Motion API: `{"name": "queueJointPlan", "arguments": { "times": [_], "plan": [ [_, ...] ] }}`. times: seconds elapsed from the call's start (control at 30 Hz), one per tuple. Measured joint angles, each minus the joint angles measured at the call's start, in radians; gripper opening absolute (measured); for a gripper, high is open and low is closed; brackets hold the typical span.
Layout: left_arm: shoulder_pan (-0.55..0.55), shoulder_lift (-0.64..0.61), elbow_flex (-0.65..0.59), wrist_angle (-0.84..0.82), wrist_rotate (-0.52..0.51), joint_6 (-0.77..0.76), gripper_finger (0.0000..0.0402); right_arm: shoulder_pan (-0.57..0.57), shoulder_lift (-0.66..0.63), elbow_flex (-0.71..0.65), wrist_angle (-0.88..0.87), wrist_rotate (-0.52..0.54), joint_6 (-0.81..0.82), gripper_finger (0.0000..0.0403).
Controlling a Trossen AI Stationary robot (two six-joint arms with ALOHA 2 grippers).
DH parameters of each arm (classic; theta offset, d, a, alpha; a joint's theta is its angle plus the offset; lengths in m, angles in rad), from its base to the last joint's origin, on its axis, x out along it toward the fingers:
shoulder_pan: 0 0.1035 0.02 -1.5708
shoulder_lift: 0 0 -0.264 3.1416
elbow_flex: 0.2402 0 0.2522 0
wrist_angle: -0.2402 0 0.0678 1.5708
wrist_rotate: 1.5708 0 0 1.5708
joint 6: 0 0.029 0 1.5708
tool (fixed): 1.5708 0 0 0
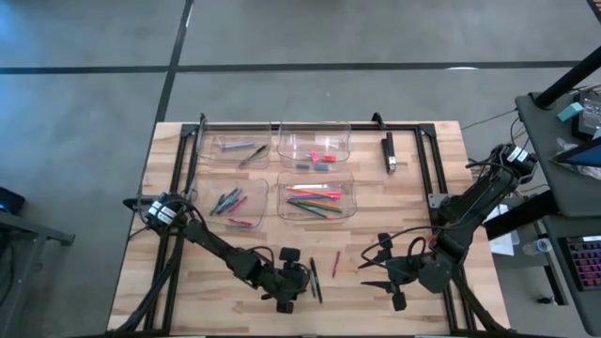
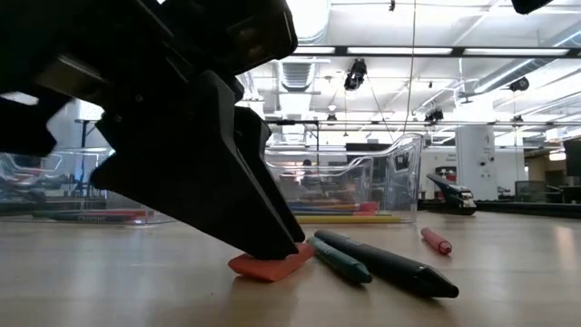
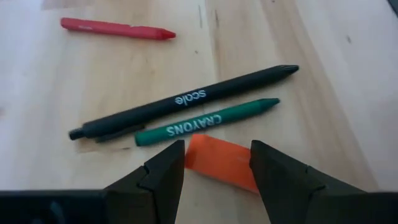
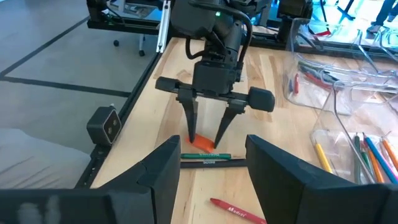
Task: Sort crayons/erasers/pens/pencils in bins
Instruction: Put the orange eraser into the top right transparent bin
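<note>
Four clear bins (image 1: 314, 143) seen from above, grouped at the far middle of the table (image 1: 418, 197), each already holding some sticks or blocks. Left gripper (image 1: 286, 300) down at the near edge, just beside a dark pen (image 1: 315, 280); a red crayon (image 1: 334, 264) a little farther right. Right gripper (image 1: 379, 272) parked near the right front, nothing between its spread fingers.

From table height: orange eraser (image 2: 270, 264) lying flat on the wood, the left gripper's dark finger (image 2: 245, 182) coming down onto its top edge. Green crayon (image 2: 340, 259) and pen just beside it, red crayon farther back.

From the left wrist: two fingers standing apart on either side of the eraser (image 3: 219, 161), straddling it but not visibly pressing it; not yet gripped. Green crayon (image 3: 208, 122) touching or nearly touching the eraser's far edge, pen (image 3: 186, 102) lying right behind that.

From the right wrist: same straddle seen head-on, left gripper (image 4: 208, 138) planted over the eraser (image 4: 201, 142).

Judged step: picking up the eraser. Next move probably calls for closing squarely on the block without pinching the green crayon, then lifting clear and carrying to the bin holding erasers.
</note>
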Motion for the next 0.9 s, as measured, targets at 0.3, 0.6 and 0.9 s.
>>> {"name": "queueJointPlan", "arguments": {
  "times": [0.3, 0.6, 0.9],
  "plan": [
    [-0.007, -0.001, 0.013, -0.011, 0.022, -0.008, 0.0173, 0.0, 0.0, 0.0, 0.0, 0.0, 0.0, 0.0171],
    [-0.016, -0.1, 0.007, -0.035, 0.026, 0.004, 0.0173, 0.0, 0.0, 0.0, 0.0, 0.0, 0.0, 0.0171],
    [-0.037, -0.119, 0.005, -0.066, 0.004, -0.034, 0.0173, 0.0, 0.0, -0.003, 0.0, 0.0, 0.0, 0.0171]
  ]
}}
